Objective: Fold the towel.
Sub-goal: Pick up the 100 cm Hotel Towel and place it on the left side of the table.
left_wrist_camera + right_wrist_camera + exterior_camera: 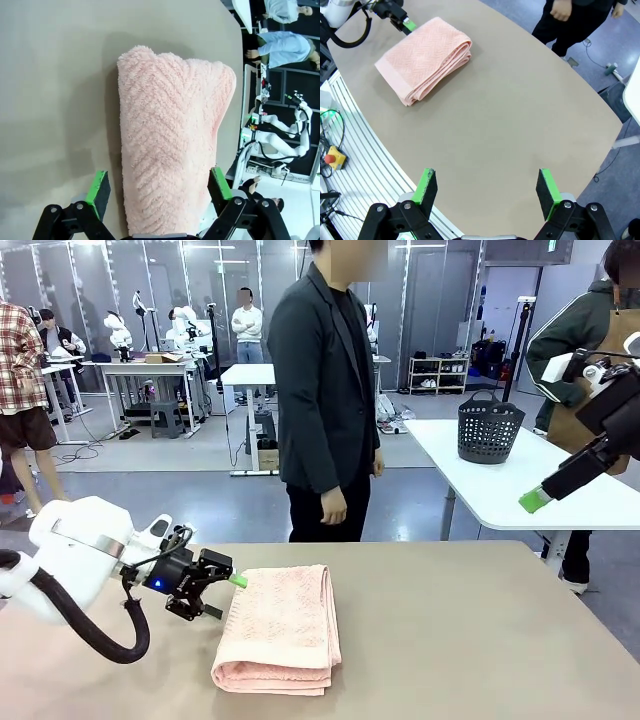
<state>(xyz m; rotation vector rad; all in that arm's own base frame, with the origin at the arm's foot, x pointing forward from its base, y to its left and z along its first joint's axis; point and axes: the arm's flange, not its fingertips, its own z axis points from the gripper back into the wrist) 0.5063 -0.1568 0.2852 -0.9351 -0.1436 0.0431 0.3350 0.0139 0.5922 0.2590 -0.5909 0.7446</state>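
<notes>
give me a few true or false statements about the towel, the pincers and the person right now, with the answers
1. The towel lies folded in layers on the table. True.
2. The left pincer is clamped shut on the towel. False: its jaws stand open, one on each side of the towel's end in the left wrist view.
3. The right pincer is open and holds nothing. True.
4. The person is pressing the towel down with one hand. False: the person stands at the far side of the table, hands hanging, off the towel.
5. The dark basket stands on the towel. False: it stands on a white table farther back.
</notes>
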